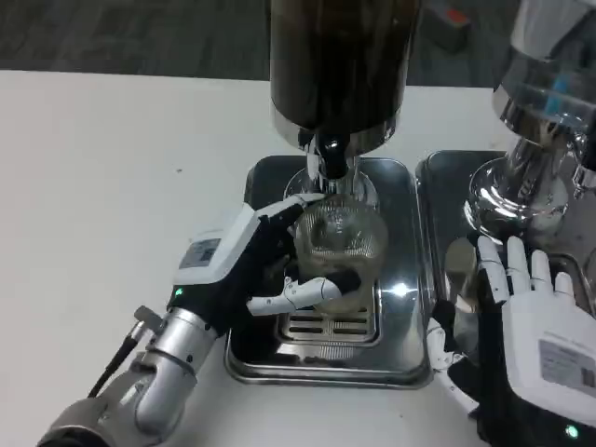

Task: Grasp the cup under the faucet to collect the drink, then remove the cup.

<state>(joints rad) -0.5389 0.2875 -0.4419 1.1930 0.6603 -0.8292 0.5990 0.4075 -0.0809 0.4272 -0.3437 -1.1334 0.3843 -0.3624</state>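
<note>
A clear ribbed glass cup [341, 240] stands on the steel drip tray [400, 358], right below the black faucet [330, 149] of the dark drink dispenser [340, 56]. My left hand [265, 265] wraps around the cup from the left, with fingers across its front and its upper rim. The liquid level in the cup is hard to tell. My right hand [526, 307] hovers at the lower right with its fingers spread and nothing in it, beside the tray's right edge.
A second dispenser [535, 112] with a chrome base stands on its own steel tray [447, 186] at the right, just behind my right hand. A slotted grate [326, 326] lies in the front of the drip tray. White table [112, 186] stretches to the left.
</note>
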